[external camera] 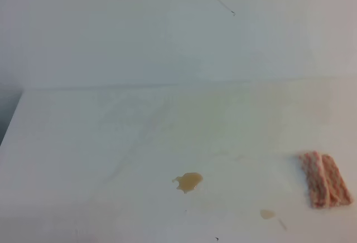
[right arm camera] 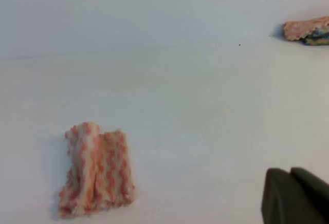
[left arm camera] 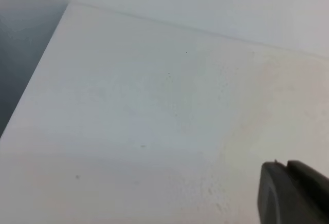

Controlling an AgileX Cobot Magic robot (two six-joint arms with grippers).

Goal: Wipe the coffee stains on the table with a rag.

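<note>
So, starting at your left: the table (external camera: 83,142) runs back to a straight edge against the white wall (external camera: 139,31), with faint smudges across its top. In the left wrist view you see only a dark corner of the left gripper (left arm camera: 294,193) at the lower right, hanging over bare tabletop; too little of it shows for you to tell whether its claw is spread or pressed together.

Moving toward the middle, the larger of the coffee stains (external camera: 188,182) sits near the front, a tan irregular blotch. A smaller, fainter one lies further right and closer to the front edge.

Further right, the rag (external camera: 324,179) lies flat, folded, pink and white, well apart from the big stain and near the small one.

The right gripper (right arm camera: 295,196) hovers right of the rag, not touching it, its claw pressed together on nothing. Another pinkish cloth (right arm camera: 307,29) lies far back in that view.
</note>
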